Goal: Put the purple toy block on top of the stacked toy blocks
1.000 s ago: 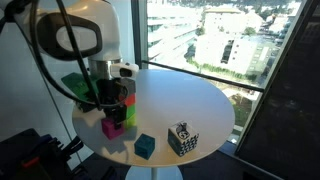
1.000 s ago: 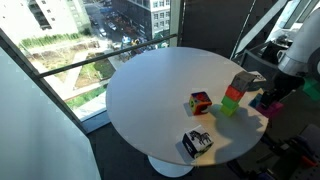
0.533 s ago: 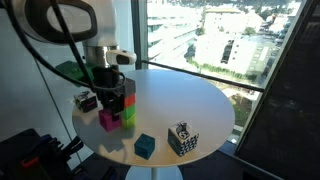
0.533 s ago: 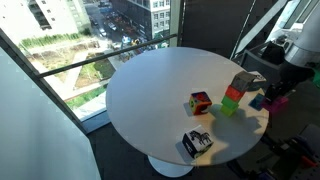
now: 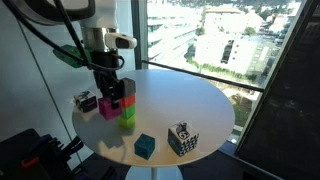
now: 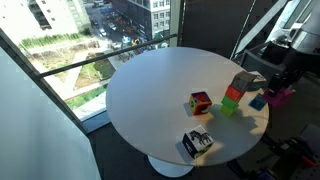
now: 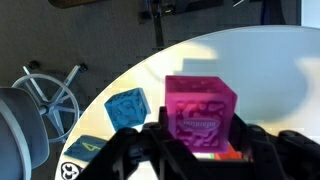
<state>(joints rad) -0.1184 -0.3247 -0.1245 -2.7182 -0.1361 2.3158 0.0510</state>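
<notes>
My gripper (image 7: 200, 142) is shut on the purple toy block (image 7: 200, 115), a magenta cube held above the table. In both exterior views the purple block (image 5: 108, 107) (image 6: 275, 99) hangs in the gripper (image 5: 108, 98) (image 6: 277, 90), close beside the stacked toy blocks (image 5: 127, 100) (image 6: 236, 93), at about the height of the stack's middle cube. The stack is grey on top, orange-red in the middle and lime green below. In the wrist view only a sliver of orange-red (image 7: 236, 152) shows under the held block.
The round white table (image 5: 190, 100) (image 6: 150, 90) also holds a teal cube (image 5: 145, 146) (image 7: 127, 106), a black-and-white patterned cube (image 5: 181, 139) (image 6: 197, 142) and a multi-coloured cube (image 5: 85, 101) (image 6: 200, 102). Windows stand behind the table. An office chair base (image 7: 50, 95) is on the floor.
My gripper has risen with the purple block, from lower in the air beside the stack up to about mid-stack height. The stack and other cubes have not moved.
</notes>
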